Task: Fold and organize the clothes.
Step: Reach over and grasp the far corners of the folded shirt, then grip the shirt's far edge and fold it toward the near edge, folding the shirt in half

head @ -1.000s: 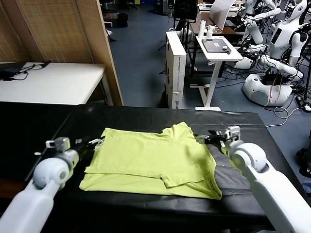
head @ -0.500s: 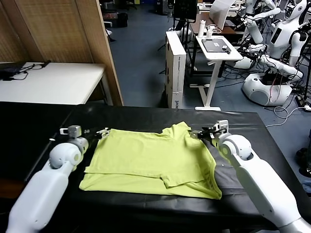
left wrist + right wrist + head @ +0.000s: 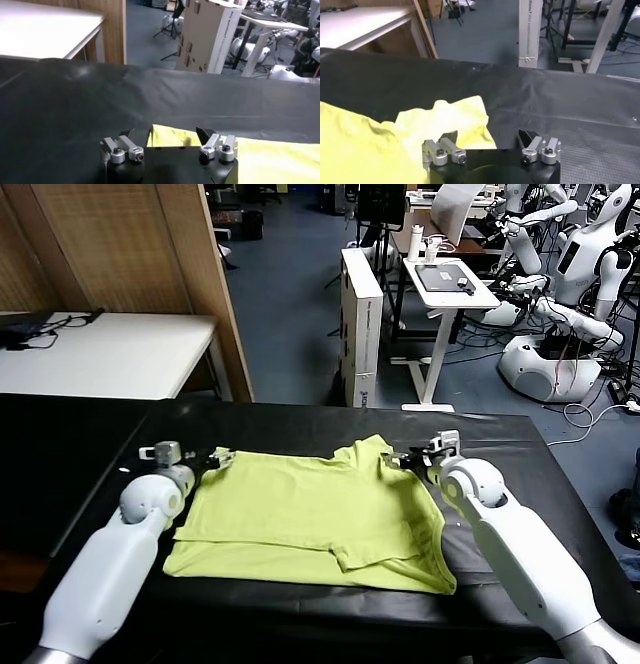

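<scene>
**Both grippers at the far corners of the shirt**

From the head view I see my left gripper (image 3: 215, 458) at the far left corner of the T-shirt (image 3: 310, 514), low over the black table (image 3: 500, 434). Its wrist view shows the fingers (image 3: 137, 135) spread wide, with the yellow-green hem lying between them. The shirt lies partly folded on the table's middle, its near edge doubled and one sleeve pointing away from me. My right gripper (image 3: 397, 458) sits at the far right corner, just beside that sleeve. Its fingers (image 3: 449, 138) also stand wide apart, one over the sleeve cloth (image 3: 445, 122), the other over bare table. I cannot tell whether either gripper touches the fabric.
</scene>
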You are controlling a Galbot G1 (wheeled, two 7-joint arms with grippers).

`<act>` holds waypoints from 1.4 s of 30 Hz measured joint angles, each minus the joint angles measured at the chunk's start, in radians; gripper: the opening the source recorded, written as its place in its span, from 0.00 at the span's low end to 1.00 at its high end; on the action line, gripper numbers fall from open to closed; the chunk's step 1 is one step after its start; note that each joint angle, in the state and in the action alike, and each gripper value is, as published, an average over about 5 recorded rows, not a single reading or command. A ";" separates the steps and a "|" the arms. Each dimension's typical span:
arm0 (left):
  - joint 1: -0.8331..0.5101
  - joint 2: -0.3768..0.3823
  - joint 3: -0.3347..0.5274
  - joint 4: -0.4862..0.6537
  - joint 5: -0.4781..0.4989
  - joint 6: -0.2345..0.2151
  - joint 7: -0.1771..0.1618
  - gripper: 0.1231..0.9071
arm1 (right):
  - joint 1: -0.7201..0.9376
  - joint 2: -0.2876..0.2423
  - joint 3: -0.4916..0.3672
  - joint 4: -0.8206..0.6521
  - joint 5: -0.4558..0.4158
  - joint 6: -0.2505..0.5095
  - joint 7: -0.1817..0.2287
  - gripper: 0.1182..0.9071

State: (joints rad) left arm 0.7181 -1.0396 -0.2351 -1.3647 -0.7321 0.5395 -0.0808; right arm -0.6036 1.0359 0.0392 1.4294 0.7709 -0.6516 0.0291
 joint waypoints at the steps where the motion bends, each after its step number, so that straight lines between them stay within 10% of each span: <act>1: -0.001 0.000 0.001 0.001 0.001 0.000 0.000 0.70 | 0.002 0.002 -0.002 -0.003 0.000 0.000 -0.001 0.63; 10: 0.002 -0.001 0.002 0.007 0.016 -0.006 0.007 0.06 | 0.013 0.015 -0.006 -0.014 -0.016 0.021 -0.018 0.06; 23: 0.040 0.023 -0.032 -0.067 0.002 -0.004 -0.005 0.03 | -0.053 -0.020 0.061 0.101 0.010 0.035 -0.002 0.03; 42: 0.417 0.171 -0.257 -0.457 -0.055 -0.002 -0.013 0.03 | -0.328 -0.225 0.223 0.486 0.117 -0.033 0.003 0.03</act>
State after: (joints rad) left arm 1.1347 -0.8683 -0.4924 -1.8213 -0.7870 0.5376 -0.0934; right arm -0.9313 0.8106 0.2620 1.9155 0.8874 -0.6842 0.0325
